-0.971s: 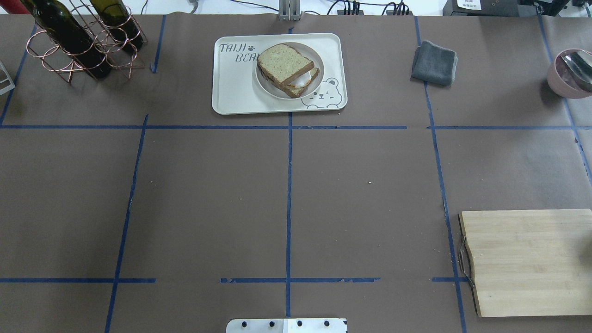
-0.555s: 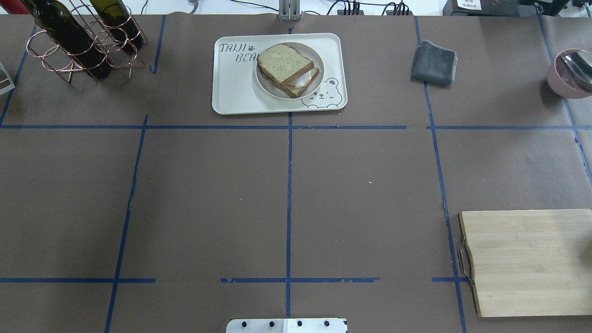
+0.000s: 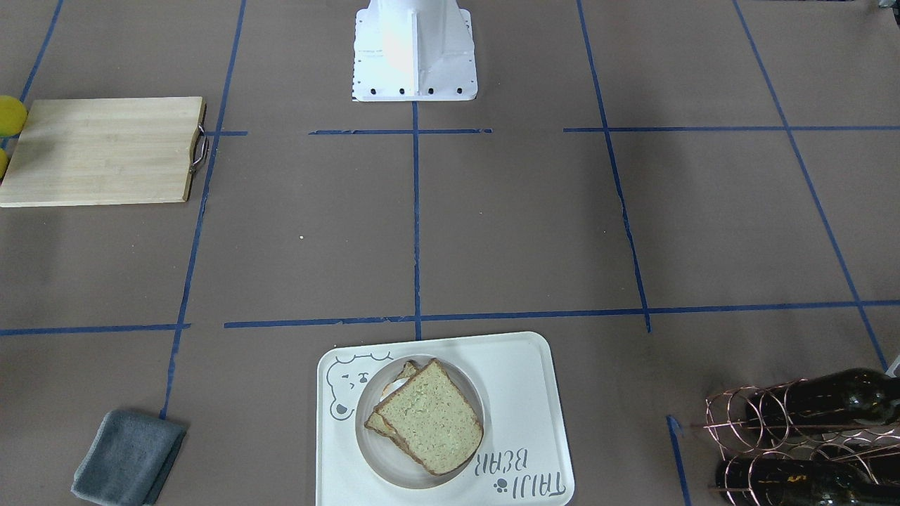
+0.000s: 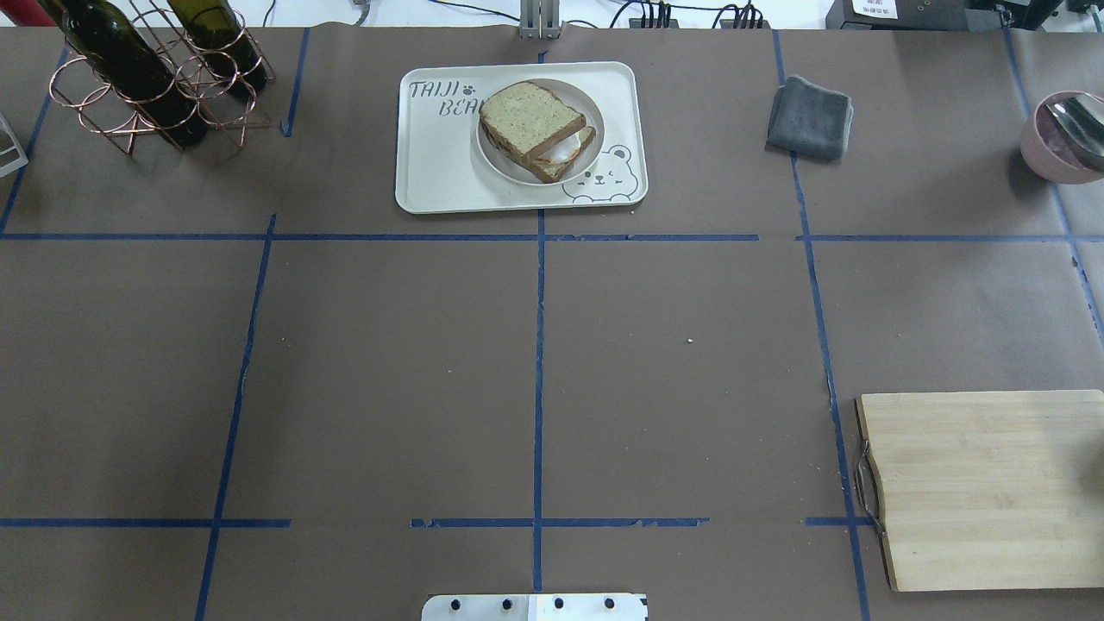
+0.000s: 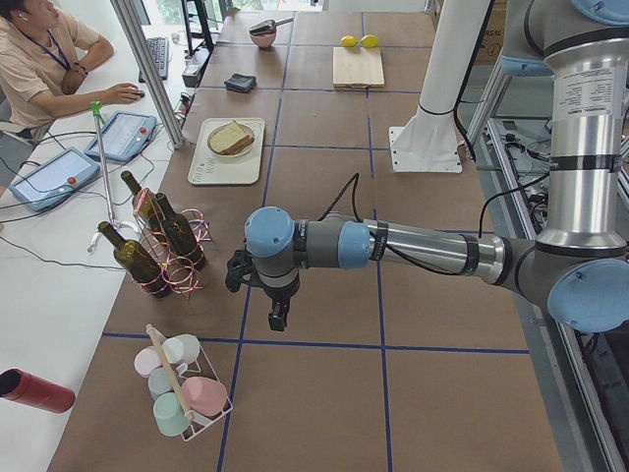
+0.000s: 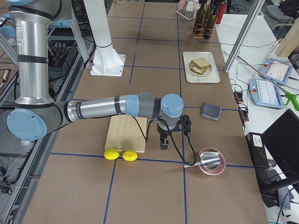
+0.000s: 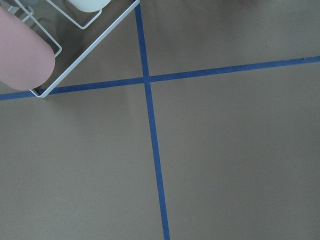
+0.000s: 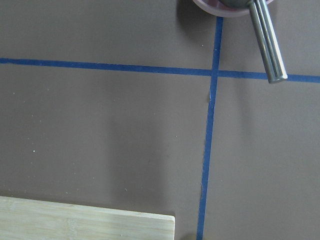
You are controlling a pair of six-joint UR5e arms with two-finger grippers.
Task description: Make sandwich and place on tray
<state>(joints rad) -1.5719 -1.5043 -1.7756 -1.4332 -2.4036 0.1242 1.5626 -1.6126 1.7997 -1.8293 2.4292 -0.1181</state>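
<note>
Brown table point(image 4: 535, 345): pale, brown-crusted sandwich point(image 4: 533, 122), plated, on tray point(image 4: 431, 168).

Egg point(image 4: 565, 149) mostly hidden under top slice point(image 4: 526, 115). Bowl point(image 4: 1056, 142) well right of tray point(image 4: 431, 172), cut by edge. Left gripper point(image 5: 279, 320), right gripper point(image 6: 164, 144): empty, open or closed unreadable.

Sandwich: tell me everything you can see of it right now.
The sandwich is two square, brown-crusted slices of pale speckled bread, stacked flat but skewed, so the lower slice juts out. White egg shows between them. It lies on a round white plate on the tray, by its bear drawing. Nothing else touches it.
</note>
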